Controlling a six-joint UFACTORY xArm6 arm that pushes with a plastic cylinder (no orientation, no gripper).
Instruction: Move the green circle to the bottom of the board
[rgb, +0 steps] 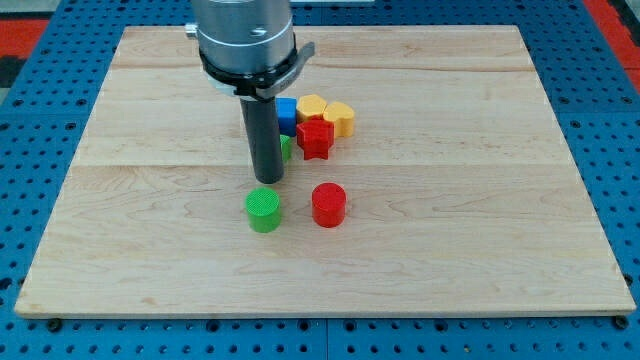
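The green circle (264, 211) is a short green cylinder lying a little left of the board's middle. My tip (267, 180) stands just above it in the view, close to its top edge; I cannot tell if they touch. A red circle (328, 204) lies to the green circle's right. The dark rod hangs from the grey arm head (245, 38) at the view's top.
A cluster sits above, right of the rod: a blue block (286, 111), two yellow blocks (311, 105) (340, 118), a red star (315, 137) and a green block (287, 147) mostly hidden behind the rod. The wooden board (480, 220) rests on a blue pegboard table.
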